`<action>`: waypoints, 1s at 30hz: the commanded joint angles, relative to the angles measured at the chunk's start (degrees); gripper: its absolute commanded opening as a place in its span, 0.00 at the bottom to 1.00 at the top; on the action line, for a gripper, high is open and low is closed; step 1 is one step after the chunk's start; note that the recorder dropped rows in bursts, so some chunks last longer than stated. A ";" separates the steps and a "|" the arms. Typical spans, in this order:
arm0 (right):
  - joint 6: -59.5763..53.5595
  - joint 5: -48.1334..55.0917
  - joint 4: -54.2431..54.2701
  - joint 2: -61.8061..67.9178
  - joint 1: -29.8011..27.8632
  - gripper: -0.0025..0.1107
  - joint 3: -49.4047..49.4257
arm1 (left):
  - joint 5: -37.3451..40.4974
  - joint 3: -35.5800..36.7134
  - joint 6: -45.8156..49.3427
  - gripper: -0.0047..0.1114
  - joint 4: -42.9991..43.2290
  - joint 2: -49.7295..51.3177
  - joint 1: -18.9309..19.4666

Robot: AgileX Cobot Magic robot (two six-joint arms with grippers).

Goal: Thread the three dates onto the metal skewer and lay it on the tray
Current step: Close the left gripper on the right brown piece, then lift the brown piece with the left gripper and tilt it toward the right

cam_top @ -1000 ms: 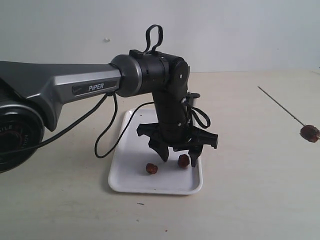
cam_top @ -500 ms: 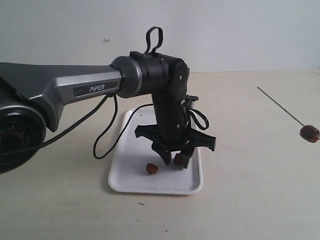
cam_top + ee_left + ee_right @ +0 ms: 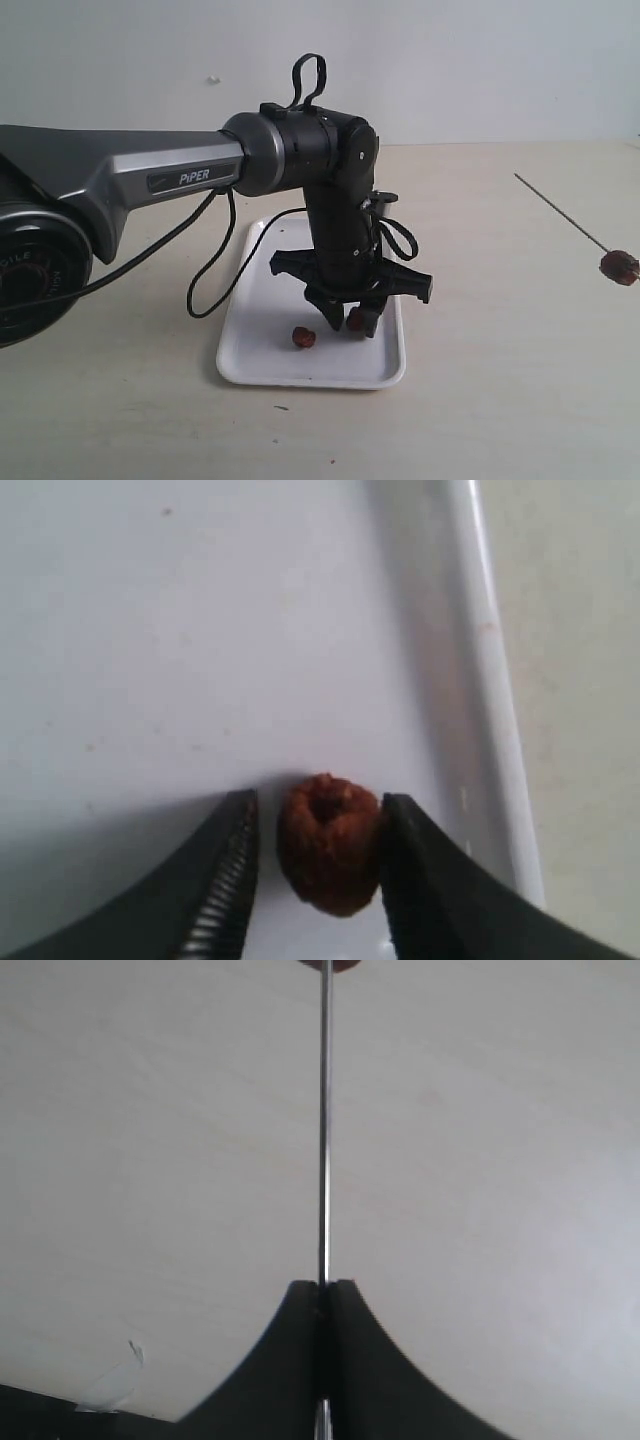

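The white tray (image 3: 258, 352) lies mid-table. My left gripper (image 3: 348, 322) is down on it, part shut around one date (image 3: 356, 319). In the left wrist view my left gripper (image 3: 320, 806) has its fingers on either side of this date (image 3: 328, 845), close to the tray rim (image 3: 482, 640). A second date (image 3: 303, 338) lies loose on the tray beside it. At the far right the metal skewer (image 3: 560, 210) hangs tilted in the air with the third date (image 3: 619, 267) threaded on it. My right gripper (image 3: 322, 1286) is shut on the skewer (image 3: 323, 1140); the arm itself is outside the exterior view.
The left arm's grey link (image 3: 120, 180) and its black cable (image 3: 215, 270) reach over the tray's left side. A tiny brown crumb (image 3: 283, 407) sits on the table in front of the tray.
My left gripper went from wide open above the tray to part shut around the right-hand date, dropping slightly. The skewer and its date have stayed put.
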 commanded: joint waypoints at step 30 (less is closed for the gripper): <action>-0.36 -1.58 -0.48 -0.52 -0.27 0.02 0.28 | 1.54 0.25 36.78 0.30 -0.13 -4.75 -0.34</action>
